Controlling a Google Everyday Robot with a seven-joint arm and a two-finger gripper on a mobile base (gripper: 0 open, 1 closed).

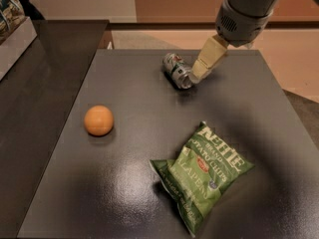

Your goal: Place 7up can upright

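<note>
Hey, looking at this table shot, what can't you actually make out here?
- Camera view, gripper at the right end of the lying 7up can: it covers that end, so contact cannot be told.
- Camera view, arm: cut off by the top edge.
- Camera view, box at far left: cut by the left edge, its contents mostly out of frame.

dark grey table [149,108], tan floor [294,59], pale wall [79,1]

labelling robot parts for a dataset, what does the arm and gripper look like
The gripper, right beside the 7up can, is a cream blocky wedge tapering to its tip. Above it sits a rounded grey wrist housing with a small slotted vent. No cables or markings show.
</note>
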